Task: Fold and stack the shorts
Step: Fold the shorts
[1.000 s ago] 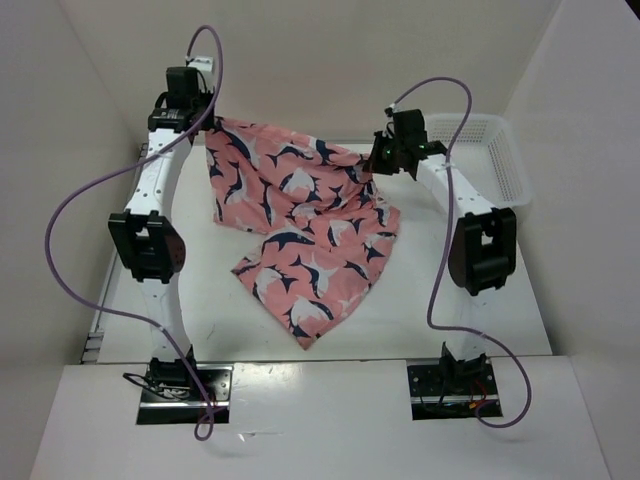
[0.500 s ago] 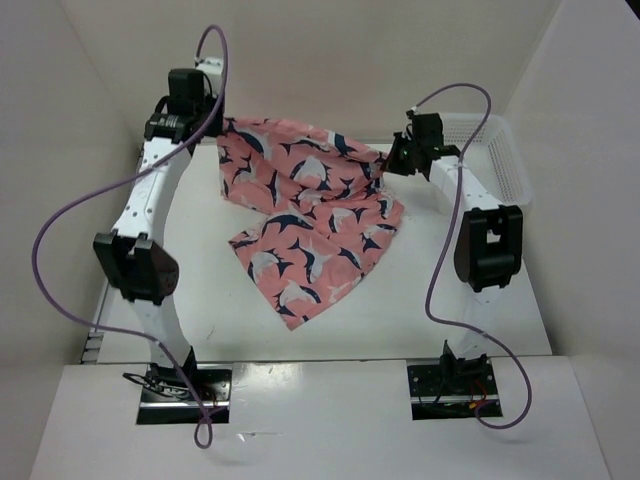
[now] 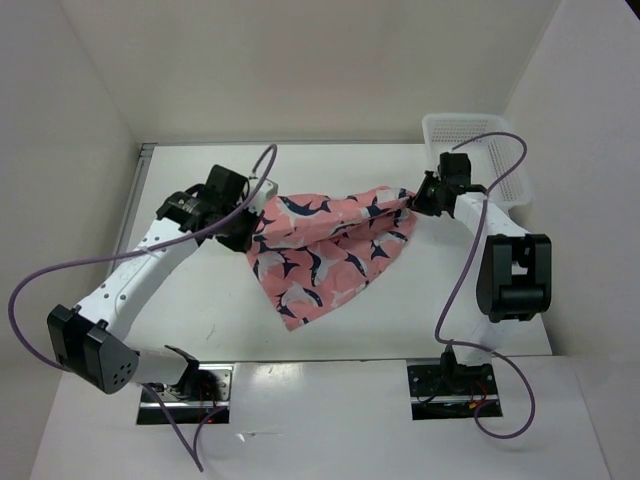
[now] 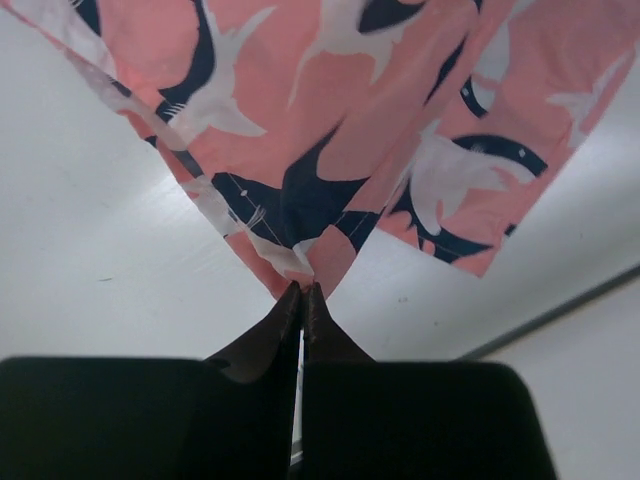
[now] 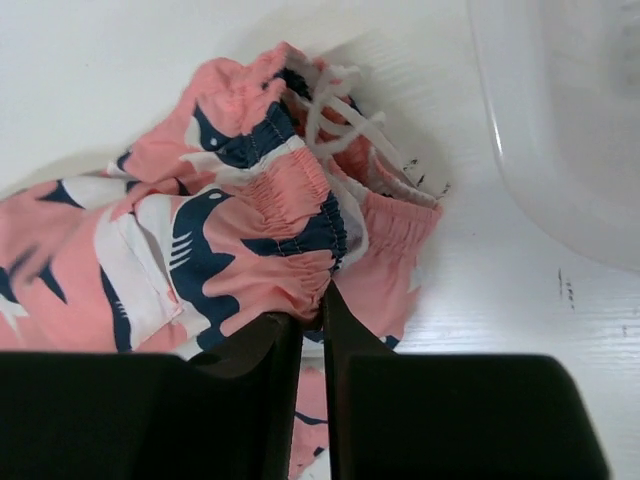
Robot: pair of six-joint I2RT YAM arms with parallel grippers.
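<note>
A white mesh basket (image 3: 452,120) stands at the far right corner of the white surface (image 3: 330,165), close beside the right wall (image 3: 585,120). A few small dark specks (image 5: 566,286) mark the surface just beside the basket's pale side.

Bright diffuse overhead light; soft shadow beside shorts (image 3: 320,265) on table (image 3: 420,300); wrist views' foreground dark.

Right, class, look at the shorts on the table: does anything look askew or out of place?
Yes: the shorts lie askew. They span from the left gripper to the right gripper, with one part trailing diagonally toward the near edge. By the right gripper the waistband is bunched and the drawstring lies loose.
</note>
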